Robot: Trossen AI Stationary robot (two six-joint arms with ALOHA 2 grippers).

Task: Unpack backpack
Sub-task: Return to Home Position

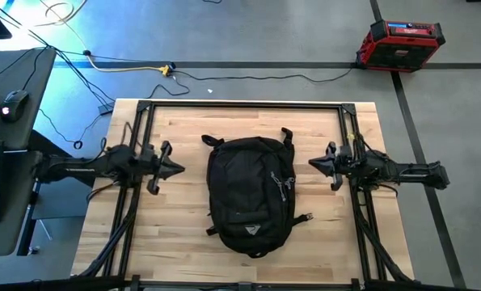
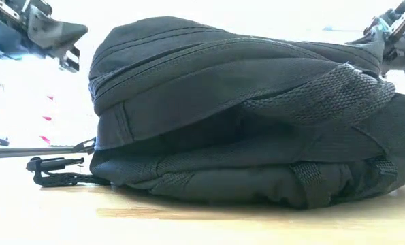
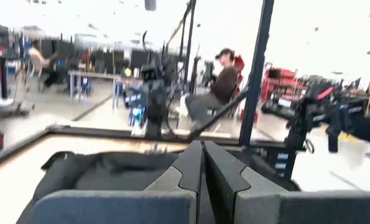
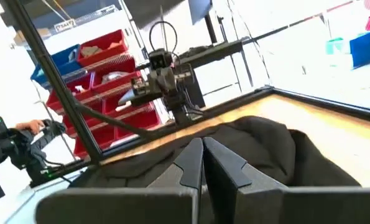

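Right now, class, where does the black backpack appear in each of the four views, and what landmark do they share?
High view: backpack in the middle, between both arms.
Low view: backpack fills most of the picture.
Left wrist view: backpack just beyond the shut left gripper.
Right wrist view: backpack just beyond the shut right gripper.
Shared landmark: the wooden table under it.
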